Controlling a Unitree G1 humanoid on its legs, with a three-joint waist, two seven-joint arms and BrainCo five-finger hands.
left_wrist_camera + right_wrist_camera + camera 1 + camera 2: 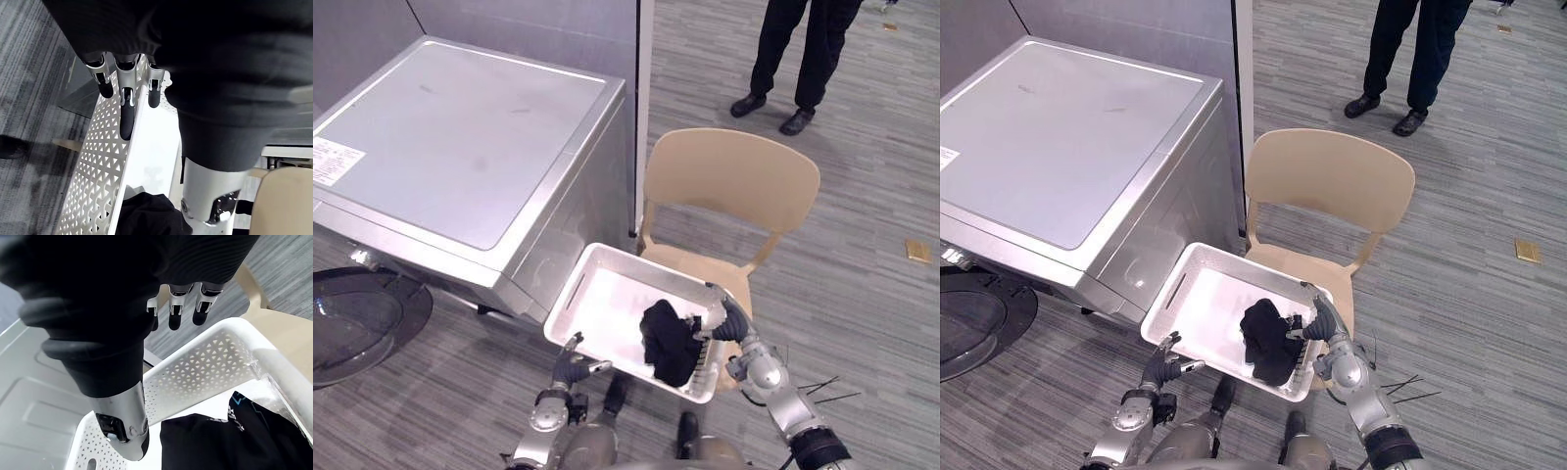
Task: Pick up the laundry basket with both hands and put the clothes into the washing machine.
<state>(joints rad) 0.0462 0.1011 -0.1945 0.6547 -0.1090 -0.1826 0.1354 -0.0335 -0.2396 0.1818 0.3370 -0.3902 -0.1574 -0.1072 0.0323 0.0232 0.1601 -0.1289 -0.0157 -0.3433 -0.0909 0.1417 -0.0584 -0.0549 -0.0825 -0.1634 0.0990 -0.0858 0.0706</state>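
A white perforated laundry basket (pixel 607 299) lies tilted over the front of a tan chair (pixel 734 181), overhanging toward the washing machine (pixel 460 147). Black clothes (pixel 671 341) are bunched at its near right end. My left hand (pixel 574 366) is at the near left corner; its fingers (pixel 126 112) run along the outside of the wall and its thumb is outside, at the near rim. My right hand (pixel 724 318) is open over the right rim, thumb (pixel 124 421) inside by the clothes (pixel 220 440), fingers outside.
The silver washing machine stands on the left, its round door (pixel 362 323) swung open low at the left edge. A person (pixel 803 59) in dark trousers stands behind the chair. A small brass plate (pixel 917 251) is set in the grey floor on the right.
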